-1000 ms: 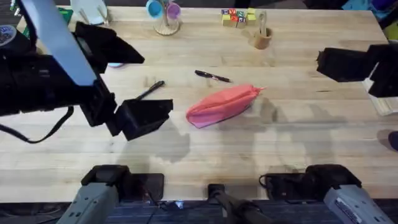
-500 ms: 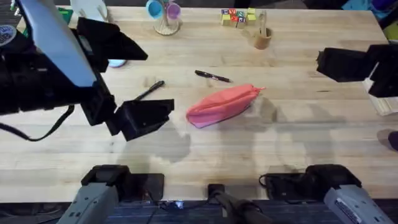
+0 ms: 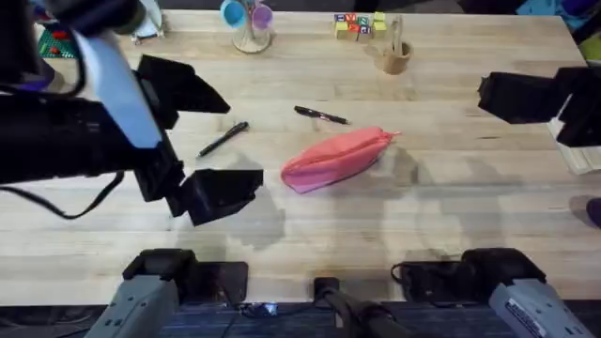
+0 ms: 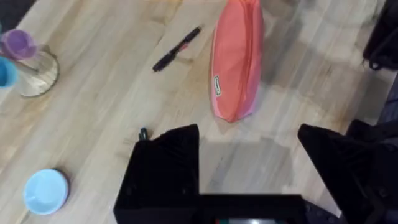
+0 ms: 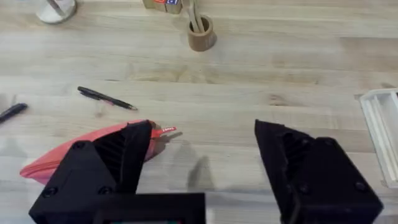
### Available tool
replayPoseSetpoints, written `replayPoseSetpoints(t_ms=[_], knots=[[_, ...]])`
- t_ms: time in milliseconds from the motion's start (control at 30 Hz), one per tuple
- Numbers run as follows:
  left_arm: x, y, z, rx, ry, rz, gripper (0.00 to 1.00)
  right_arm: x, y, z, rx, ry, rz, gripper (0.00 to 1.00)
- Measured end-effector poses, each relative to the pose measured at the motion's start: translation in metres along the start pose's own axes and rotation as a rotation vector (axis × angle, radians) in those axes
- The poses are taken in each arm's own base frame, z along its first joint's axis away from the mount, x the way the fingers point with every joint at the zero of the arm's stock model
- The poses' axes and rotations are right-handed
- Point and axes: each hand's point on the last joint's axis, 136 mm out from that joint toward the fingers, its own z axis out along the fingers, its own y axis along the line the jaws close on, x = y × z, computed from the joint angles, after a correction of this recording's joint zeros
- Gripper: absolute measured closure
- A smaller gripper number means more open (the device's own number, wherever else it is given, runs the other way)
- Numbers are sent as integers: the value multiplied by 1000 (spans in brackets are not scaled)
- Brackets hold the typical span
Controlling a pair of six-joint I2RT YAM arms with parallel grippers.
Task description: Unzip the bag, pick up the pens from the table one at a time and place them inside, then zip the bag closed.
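The left gripper, fingers spread, is moving down toward the near pen, with 2 pens and the zipped bag untouched.

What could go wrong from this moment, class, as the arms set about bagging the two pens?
1. The bag looks zipped shut and lies loose on the table; pulling the zipper with one gripper may just drag the bag along.
2. The shorter pen lies right by the open left gripper; a careless descent could roll it away.
3. The longer pen lies flat and thin, so fingers may slip off it.
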Motion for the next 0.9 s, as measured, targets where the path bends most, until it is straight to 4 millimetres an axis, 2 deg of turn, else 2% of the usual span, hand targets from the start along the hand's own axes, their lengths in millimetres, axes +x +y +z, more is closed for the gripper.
replayPoseSetpoints(t_ms=[300, 433, 667, 900], knots=[[32, 3, 37, 107, 56, -24, 6, 0, 0, 0, 0, 0, 0, 5], [42, 9, 56, 142, 52, -36, 6, 0, 0, 0, 0, 0, 0, 5], [52, 17, 75, 198, 67, -44, 6, 0, 0, 0, 0, 0, 0, 5], [67, 9, 105, 311, 105, -10, 6, 0, 0, 0, 0, 0, 0, 6]])
